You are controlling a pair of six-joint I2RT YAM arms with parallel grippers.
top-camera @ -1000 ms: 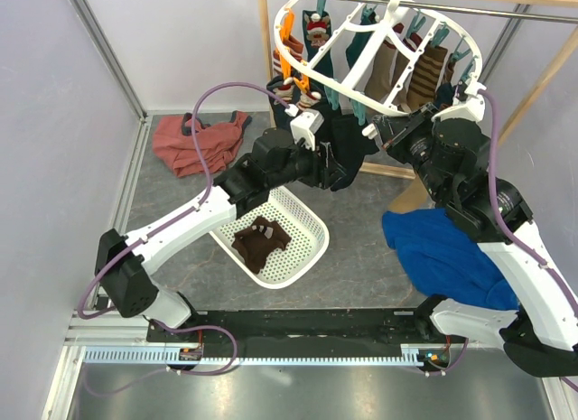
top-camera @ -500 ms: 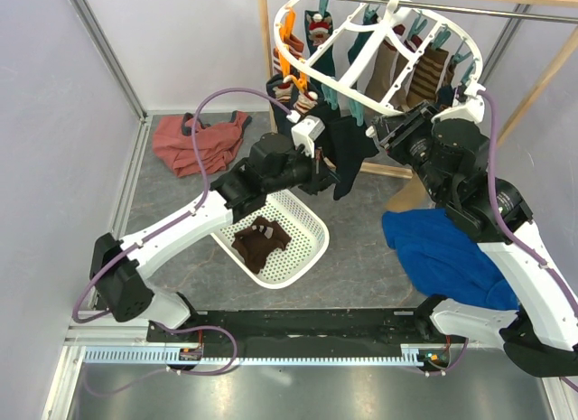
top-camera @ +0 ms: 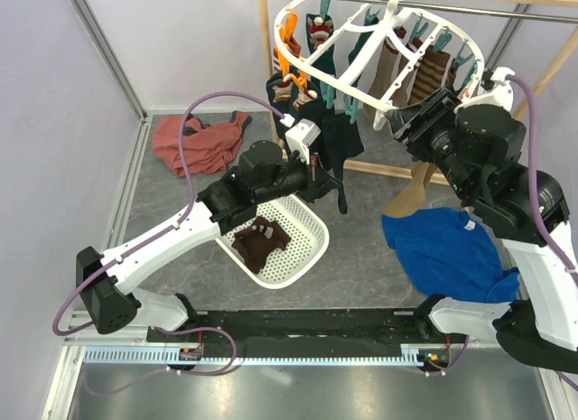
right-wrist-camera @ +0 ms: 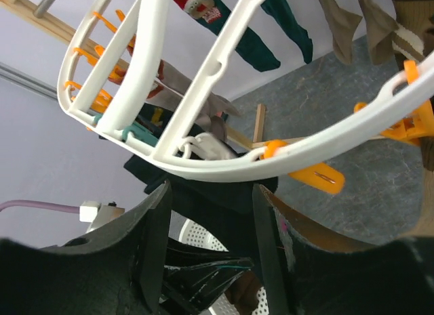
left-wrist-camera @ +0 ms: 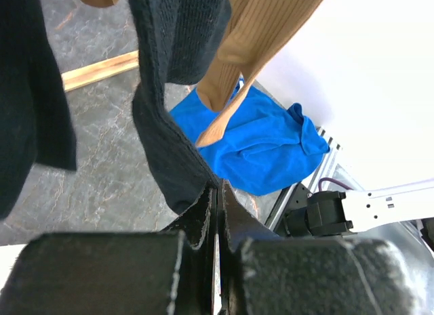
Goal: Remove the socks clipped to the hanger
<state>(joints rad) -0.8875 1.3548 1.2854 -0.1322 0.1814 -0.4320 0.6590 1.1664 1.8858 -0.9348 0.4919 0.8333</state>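
Our left gripper [left-wrist-camera: 215, 193], having just clenched on a dark sock [left-wrist-camera: 163, 139] hanging from the hanger [right-wrist-camera: 224, 166], is tugging it toward the basket [top-camera: 321, 232], while our right gripper [right-wrist-camera: 210, 193] is opening and rising.

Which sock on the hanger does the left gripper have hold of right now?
The dark sock at the near side of the hanger: its lower end is pinched in the shut left gripper. The others hang free.
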